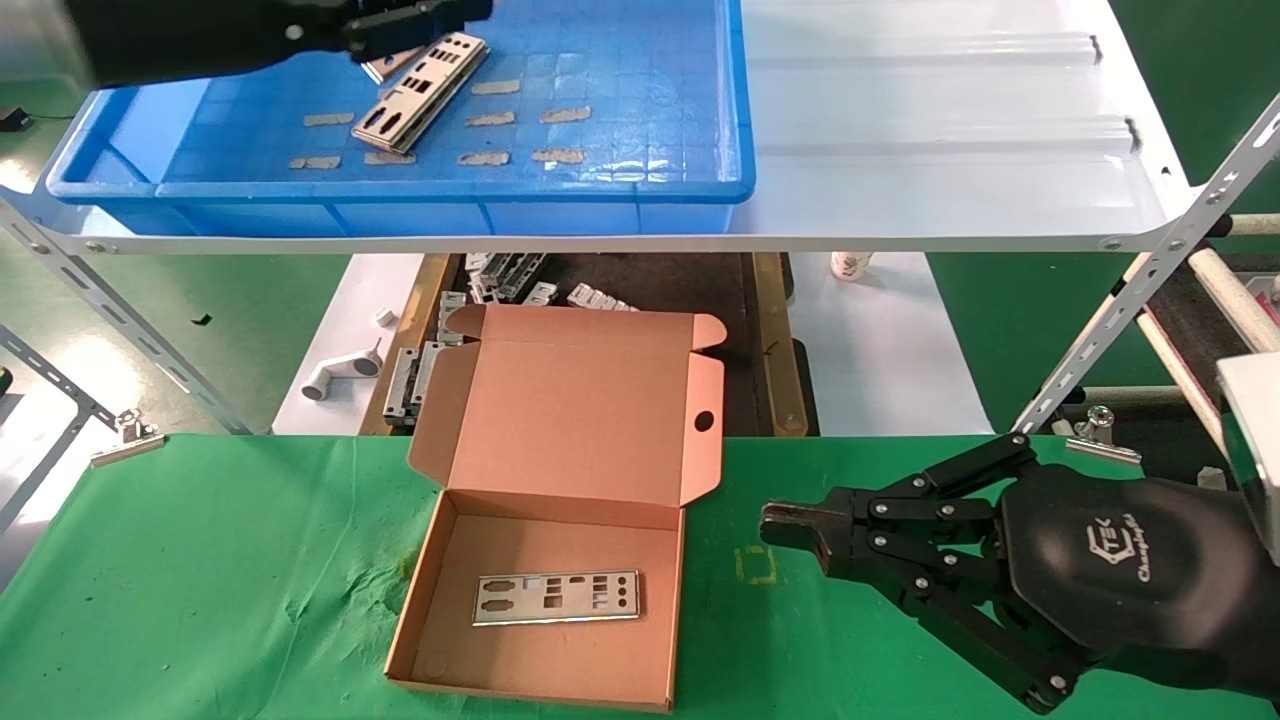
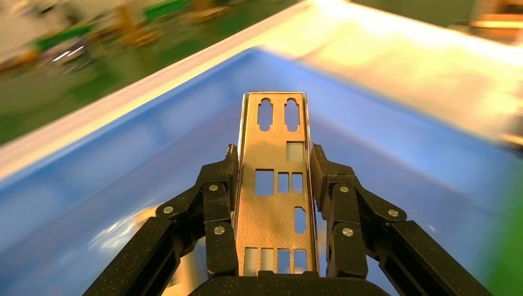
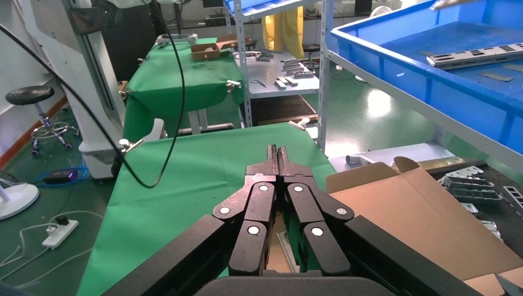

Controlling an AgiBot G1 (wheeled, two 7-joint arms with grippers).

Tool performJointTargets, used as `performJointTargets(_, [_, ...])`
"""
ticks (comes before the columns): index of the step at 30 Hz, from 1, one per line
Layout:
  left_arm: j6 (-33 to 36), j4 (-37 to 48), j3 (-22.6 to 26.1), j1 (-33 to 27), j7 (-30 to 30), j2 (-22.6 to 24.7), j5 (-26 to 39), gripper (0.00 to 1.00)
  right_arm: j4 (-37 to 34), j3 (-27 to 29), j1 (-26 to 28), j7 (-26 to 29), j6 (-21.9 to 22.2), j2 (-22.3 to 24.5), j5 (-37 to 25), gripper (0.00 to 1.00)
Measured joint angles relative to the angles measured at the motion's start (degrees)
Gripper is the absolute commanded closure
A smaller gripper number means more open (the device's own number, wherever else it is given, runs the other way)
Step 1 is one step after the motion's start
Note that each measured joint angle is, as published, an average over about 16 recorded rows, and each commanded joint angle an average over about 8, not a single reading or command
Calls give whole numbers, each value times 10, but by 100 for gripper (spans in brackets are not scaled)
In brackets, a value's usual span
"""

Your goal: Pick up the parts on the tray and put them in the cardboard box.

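**A:** So where's the left gripper (image 2: 274,185) right now?

**B:** Up over the blue tray (image 1: 600,185) on the white shelf (image 1: 950,120). The wrist view shows its fingers (image 2: 219,203) clamped on the long edges of a plate (image 2: 275,185), so it's grasping one. A second plate (image 1: 420,93) lies flat on the tray floor among the tan tape patches (image 1: 490,119).

**A:** And the cardboard box (image 1: 570,400)?

**B:** Open on the green cloth (image 1: 200,580), lid folded back. One silver plate (image 1: 556,597) lies flat inside.

**A:** Right arm?

**B:** Parked. The right gripper (image 1: 800,535) hangs above the cloth just right of the box, fingers pinched together on nothing. Loose grey brackets (image 1: 500,275) sit below the shelf, behind the box.
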Motion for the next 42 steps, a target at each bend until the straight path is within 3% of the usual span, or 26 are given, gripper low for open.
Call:
performJointTargets(9, [157, -114, 45, 32, 103, -54, -10, 100, 0, 0, 0, 0, 0, 0, 0, 100])
performJointTargets(15, [177, -234, 112, 91, 153, -91, -45, 100, 0, 0, 0, 0, 0, 0, 0, 100])
performJointTargets(22, [170, -330, 211, 160, 166, -112, -94, 100, 0, 0, 0, 0, 0, 0, 0, 100])
performJointTargets(29, [134, -311, 282, 205, 174, -84, -99, 90, 0, 0, 0, 0, 0, 0, 0, 100])
performJointTargets(36, [90, -235, 306, 233, 196, -36, -84, 86, 0, 0, 0, 0, 0, 0, 0, 100])
performJointTargets(38, [79, -213, 308, 238, 201, -23, -81, 76, 0, 0, 0, 0, 0, 0, 0, 100])
performJointTargets(42, [69, -173, 309, 243, 208, -2, -79, 33, 0, 0, 0, 0, 0, 0, 0, 100])
